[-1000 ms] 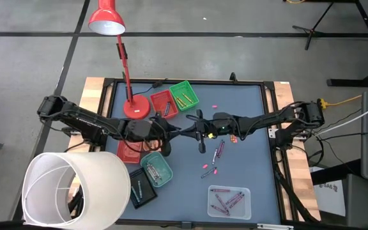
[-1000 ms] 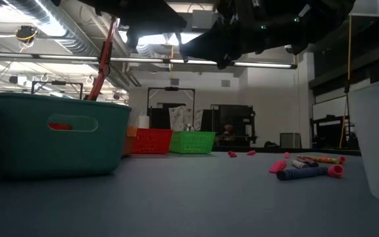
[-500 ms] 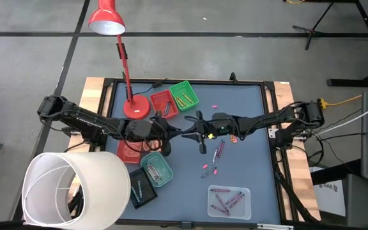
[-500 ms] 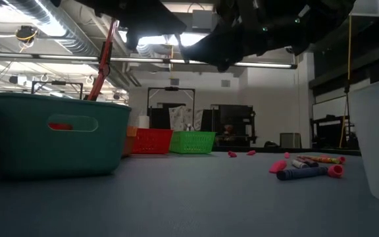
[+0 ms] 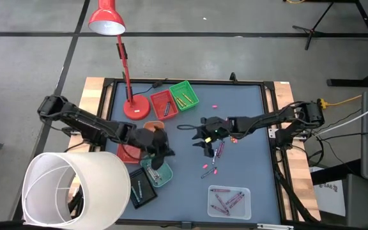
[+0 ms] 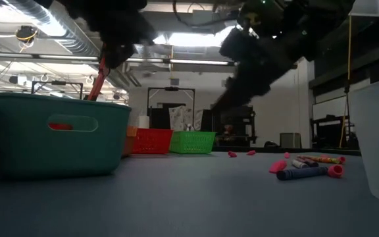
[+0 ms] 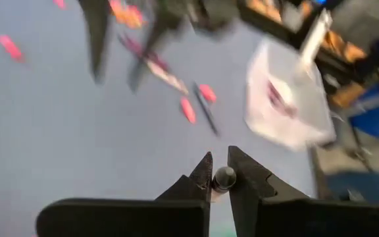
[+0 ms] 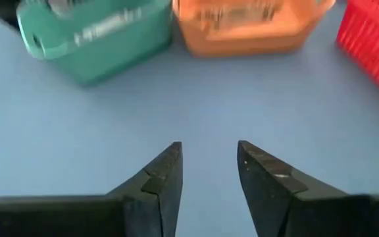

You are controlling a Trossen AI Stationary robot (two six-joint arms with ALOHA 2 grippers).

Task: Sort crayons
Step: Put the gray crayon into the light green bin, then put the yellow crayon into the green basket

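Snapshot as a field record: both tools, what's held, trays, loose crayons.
left tool: shut on a grey crayon, above the teal tray
right tool: open, empty, over bare mat mid-table
other trays: red tray, green tray, orange tray, clear tray holding crayons
loose crayons: scattered on the mat by the right tool
lamp: red, at the table's far left

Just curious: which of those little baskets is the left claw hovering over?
The teal basket, nearest the table's front; the left gripper hangs above it, unlike the red and green ones.
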